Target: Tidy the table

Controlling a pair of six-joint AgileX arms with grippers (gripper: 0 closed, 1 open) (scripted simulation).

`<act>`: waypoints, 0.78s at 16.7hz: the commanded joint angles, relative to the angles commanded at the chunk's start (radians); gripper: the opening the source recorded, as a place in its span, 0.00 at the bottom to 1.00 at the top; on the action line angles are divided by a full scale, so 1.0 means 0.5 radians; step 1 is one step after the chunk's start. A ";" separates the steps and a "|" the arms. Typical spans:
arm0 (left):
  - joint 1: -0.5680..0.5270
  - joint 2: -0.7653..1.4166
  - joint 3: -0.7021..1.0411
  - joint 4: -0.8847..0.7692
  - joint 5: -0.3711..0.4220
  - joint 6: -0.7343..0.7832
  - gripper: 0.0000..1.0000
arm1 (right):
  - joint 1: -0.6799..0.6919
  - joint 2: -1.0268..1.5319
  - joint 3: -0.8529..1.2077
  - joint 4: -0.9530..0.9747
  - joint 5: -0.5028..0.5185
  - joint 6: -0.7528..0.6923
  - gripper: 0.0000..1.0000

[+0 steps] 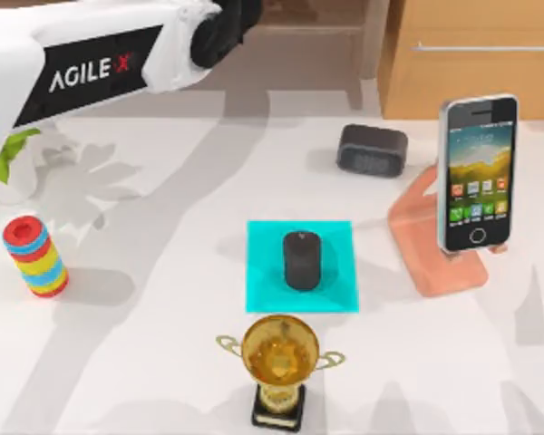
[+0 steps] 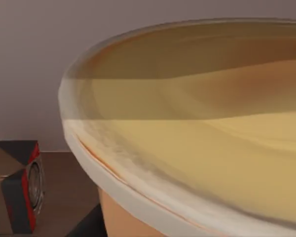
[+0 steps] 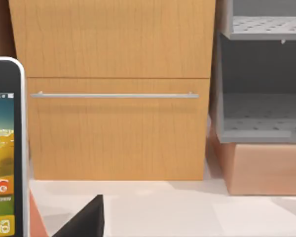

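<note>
Speaker (image 1: 301,260) on cyan mat (image 1: 263,294), trophy (image 1: 278,367) just beside.

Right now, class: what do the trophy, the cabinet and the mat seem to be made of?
Trophy: likely polished gold metal, from its shiny highlights, on a black base.
Cabinet: light wood, visible grain, matte; metal bar handle.
Mat: flat cyan sheet, maybe rubber or plastic.

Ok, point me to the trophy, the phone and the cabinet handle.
trophy (image 1: 278,349): top view, on the gold cup's bowl.
phone (image 1: 478,172): top view, on the middle of its screen.
cabinet handle (image 3: 113,95): right wrist view, on the middle of the metal bar.
</note>
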State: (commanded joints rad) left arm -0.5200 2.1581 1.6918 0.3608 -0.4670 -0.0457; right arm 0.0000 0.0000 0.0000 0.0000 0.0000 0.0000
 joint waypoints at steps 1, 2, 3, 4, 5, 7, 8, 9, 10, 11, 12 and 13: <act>0.000 0.000 0.000 0.000 0.000 0.000 0.45 | 0.000 0.000 0.000 0.000 0.000 0.000 1.00; 0.000 0.000 0.000 0.000 0.000 0.000 0.53 | 0.000 0.000 0.000 0.000 0.000 0.000 1.00; 0.000 0.000 0.000 0.000 0.000 0.000 0.60 | 0.000 0.000 0.000 0.000 0.000 0.000 1.00; 0.000 0.000 0.000 0.000 0.000 0.000 0.68 | 0.000 0.000 0.000 0.000 0.000 0.000 1.00; 0.000 0.000 0.000 0.000 0.000 0.000 0.75 | 0.000 0.000 0.000 0.000 0.000 0.000 1.00; 0.000 0.000 0.000 0.000 0.000 0.000 0.90 | 0.000 0.000 0.000 0.000 0.000 0.000 1.00; 0.000 0.000 0.000 0.000 0.000 0.000 0.98 | 0.000 0.000 0.000 0.000 0.000 0.000 1.00; 0.000 0.000 0.000 0.000 0.000 0.000 1.00 | 0.000 0.000 0.000 0.000 0.000 0.000 1.00; 0.000 0.000 0.000 0.000 0.000 0.000 1.00 | 0.000 0.000 0.000 0.000 0.000 0.000 1.00; 0.000 0.000 0.000 0.000 0.000 0.000 1.00 | 0.000 0.000 0.000 0.000 0.000 0.000 1.00; 0.000 0.000 0.000 0.000 0.000 0.000 1.00 | 0.000 0.000 0.000 0.000 0.000 0.000 1.00; 0.000 0.000 0.000 0.000 0.000 0.000 1.00 | 0.000 0.000 0.000 0.000 0.000 0.000 1.00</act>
State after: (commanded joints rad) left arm -0.5200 2.1581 1.6918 0.3608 -0.4670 -0.0457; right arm 0.0000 0.0000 0.0000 0.0000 0.0000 0.0000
